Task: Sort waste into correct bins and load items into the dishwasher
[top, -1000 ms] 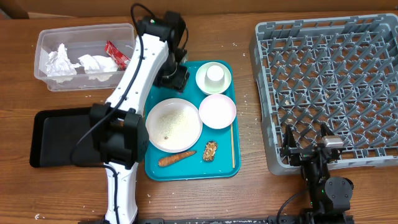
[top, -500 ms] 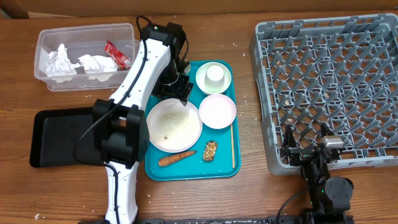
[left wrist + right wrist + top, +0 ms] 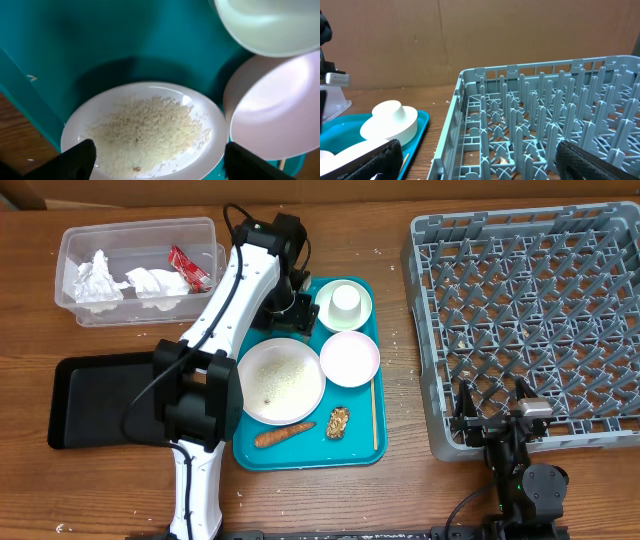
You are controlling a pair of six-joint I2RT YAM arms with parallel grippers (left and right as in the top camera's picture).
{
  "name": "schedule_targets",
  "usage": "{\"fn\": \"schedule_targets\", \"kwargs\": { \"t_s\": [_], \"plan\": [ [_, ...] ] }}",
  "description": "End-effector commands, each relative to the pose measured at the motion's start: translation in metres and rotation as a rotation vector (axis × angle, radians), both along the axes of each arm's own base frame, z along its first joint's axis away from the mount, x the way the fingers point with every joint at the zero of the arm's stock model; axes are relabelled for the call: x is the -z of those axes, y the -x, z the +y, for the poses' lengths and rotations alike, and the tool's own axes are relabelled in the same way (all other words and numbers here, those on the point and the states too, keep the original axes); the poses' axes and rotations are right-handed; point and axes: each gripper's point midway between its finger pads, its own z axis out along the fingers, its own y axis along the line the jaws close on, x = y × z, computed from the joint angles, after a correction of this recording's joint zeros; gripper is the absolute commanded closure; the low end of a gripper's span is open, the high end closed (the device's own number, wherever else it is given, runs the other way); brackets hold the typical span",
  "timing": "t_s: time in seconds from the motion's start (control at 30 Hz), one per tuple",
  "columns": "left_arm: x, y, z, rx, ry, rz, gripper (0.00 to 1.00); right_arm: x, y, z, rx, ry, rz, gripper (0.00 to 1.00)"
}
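My left gripper is open and empty, hovering over the back of the teal tray, just above the large white plate with rice grains. Its fingertips straddle the plate. A smaller white bowl lies to the right. A white cup sits upside down in the green-rimmed bowl. A carrot piece, a brown lump and chopsticks lie on the tray. My right gripper is open and empty at the front edge of the grey rack.
The clear tub at the back left holds white napkins and a red-and-white wrapper. The flat black tray lies at the front left. The right wrist view shows the rack and the cup.
My left gripper has shifted a little to the right over the back of the teal tray, towards the green-rimmed bowl. The right arm has not moved.
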Motion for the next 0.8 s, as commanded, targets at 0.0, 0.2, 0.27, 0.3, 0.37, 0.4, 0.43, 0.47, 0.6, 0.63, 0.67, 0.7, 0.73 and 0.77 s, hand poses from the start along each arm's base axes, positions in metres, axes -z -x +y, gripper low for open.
{"fn": "schedule_targets", "kwargs": {
  "t_s": [0.0, 0.2, 0.27, 0.3, 0.37, 0.4, 0.43, 0.47, 0.6, 0.63, 0.67, 0.7, 0.73, 0.77],
  "plan": [
    [-0.015, -0.024, 0.011, -0.096, 0.006, -0.074, 0.14, 0.001, 0.0, 0.0, -0.002, 0.0, -0.005, 0.0],
    [-0.078, -0.075, 0.036, -0.174, 0.065, -0.291, 0.07, 0.001, 0.0, 0.001, -0.002, 0.0, -0.005, 0.0],
    [-0.103, -0.09, 0.051, -0.209, 0.073, -0.374, 0.0, 0.001, 0.0, 0.0, -0.002, 0.0, -0.005, 0.0],
    [-0.111, -0.095, 0.058, -0.224, 0.068, -0.404, 0.0, 0.001, 0.0, 0.0, -0.002, 0.0, -0.005, 0.0],
    [-0.126, -0.104, 0.075, -0.261, 0.065, -0.453, 0.0, 0.001, 0.0, 0.0, -0.002, 0.0, -0.005, 0.0],
    [-0.132, -0.107, 0.084, -0.29, 0.067, -0.47, 0.0, 0.001, 0.0, 0.0, -0.002, 0.0, -0.006, 0.0],
    [-0.135, -0.109, 0.092, -0.316, 0.068, -0.48, 0.0, 0.001, 0.0, 0.0, -0.002, 0.0, -0.006, 0.0],
    [-0.136, -0.112, 0.101, -0.346, 0.068, -0.488, 0.0, 0.001, 0.0, 0.001, -0.002, 0.0, -0.005, 0.0],
    [-0.135, -0.115, 0.131, -0.418, 0.059, -0.488, 0.0, 0.001, 0.0, 0.0, -0.002, 0.0, -0.005, 0.0],
    [-0.134, -0.115, 0.134, -0.425, 0.062, -0.486, 0.0, 0.0, 0.0, 0.0, 0.0, 0.001, -0.012, 0.0],
    [-0.134, -0.115, 0.138, -0.432, 0.06, -0.487, 0.0, -0.004, 0.0, -0.001, 0.008, 0.0, -0.027, 0.0],
    [-0.134, -0.115, 0.141, -0.438, 0.058, -0.487, 0.0, -0.01, 0.0, -0.001, 0.009, -0.002, -0.053, 0.0],
    [-0.134, -0.115, 0.144, -0.442, 0.056, -0.488, 0.0, -0.022, 0.001, 0.002, -0.009, -0.01, -0.102, 0.0],
    [-0.134, -0.115, 0.146, -0.447, 0.056, -0.488, 0.0, -0.036, 0.003, 0.01, -0.058, -0.033, -0.157, 0.0]
  ]
}}
